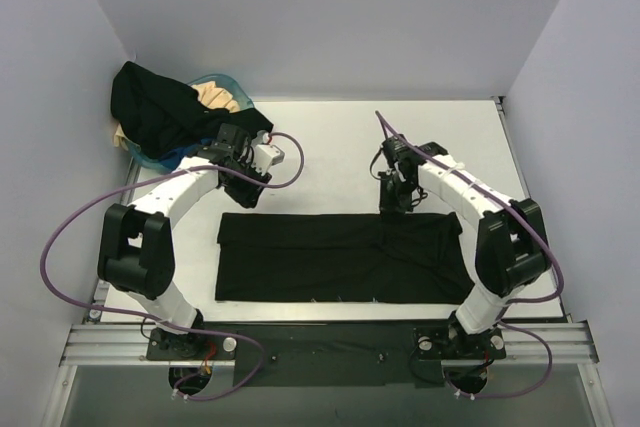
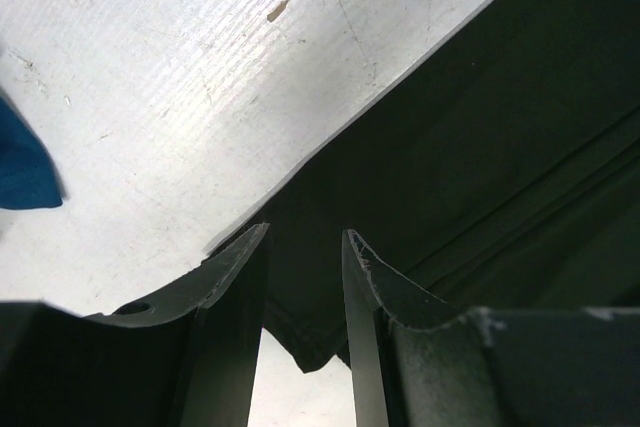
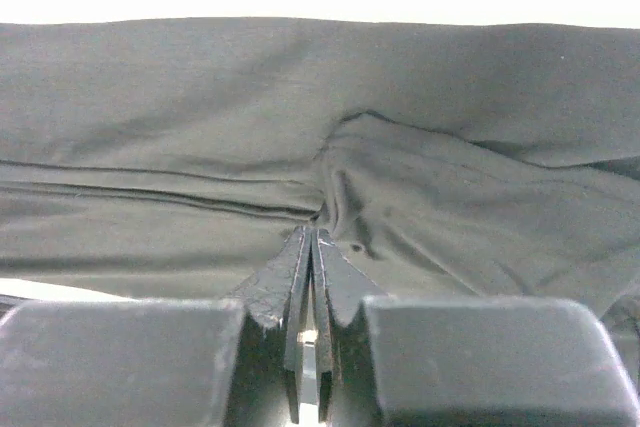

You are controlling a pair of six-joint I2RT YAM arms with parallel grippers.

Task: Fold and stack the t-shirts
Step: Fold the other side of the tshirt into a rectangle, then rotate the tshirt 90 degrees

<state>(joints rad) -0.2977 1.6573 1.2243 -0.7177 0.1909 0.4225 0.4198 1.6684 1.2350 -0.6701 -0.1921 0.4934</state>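
Observation:
A black t-shirt (image 1: 340, 257) lies flat on the white table (image 1: 330, 137), folded into a long rectangle. My left gripper (image 1: 243, 197) is open just over its far left corner. In the left wrist view the shirt's corner (image 2: 310, 342) shows between the spread fingers (image 2: 240, 277). My right gripper (image 1: 395, 205) is at the shirt's far edge, right of the middle. In the right wrist view its fingertips (image 3: 313, 235) are shut together on a puckered fold of the black cloth (image 3: 400, 197). More t-shirts are piled at the far left: a black one (image 1: 160, 107), a cream one (image 1: 218, 97), and a bit of blue.
A teal basket (image 1: 225, 80) holds the pile at the table's far left corner. Grey walls enclose the back and both sides. A blue patch (image 2: 22, 167) shows at the left edge of the left wrist view. Purple cables loop off both arms.

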